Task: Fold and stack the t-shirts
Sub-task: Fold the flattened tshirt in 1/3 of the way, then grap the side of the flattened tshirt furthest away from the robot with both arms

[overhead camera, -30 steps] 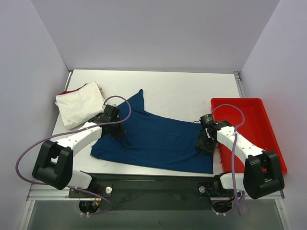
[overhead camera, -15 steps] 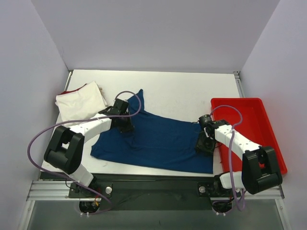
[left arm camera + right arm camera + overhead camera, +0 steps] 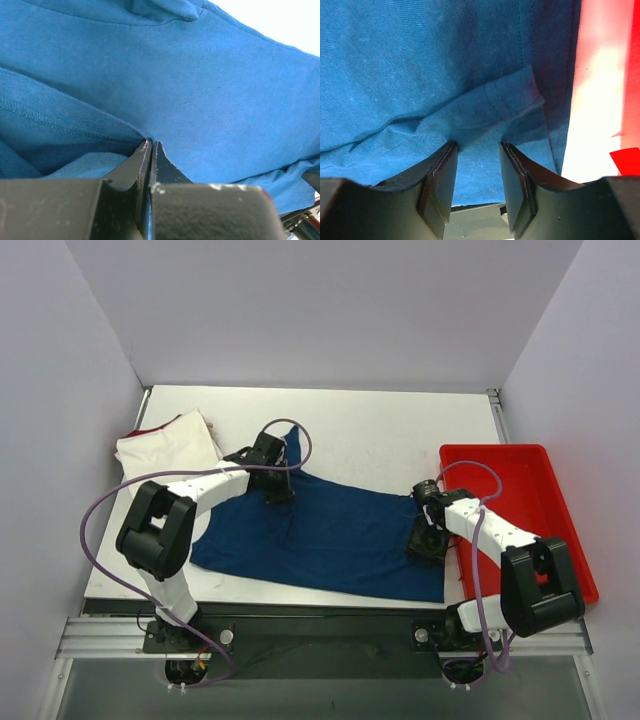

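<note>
White tabletop (image 3: 380, 430) carries the blue shirt (image 3: 340, 535), spread between my arms. My left claw (image 3: 277, 490), clenched on a pinch of its cloth, has swung inward and away from me over the last second, dragging that side along. I judge a fold has begun. My right claw (image 3: 425, 542) hangs released over the right hem beside the tray (image 3: 560, 530). The white shirt (image 3: 165, 450) waits far left.

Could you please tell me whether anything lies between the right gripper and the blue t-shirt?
Nothing visible does. The right gripper sits with its fingers open directly over a raised fold at the edge of the blue t-shirt. The red tray lies to its right, not in between.
</note>
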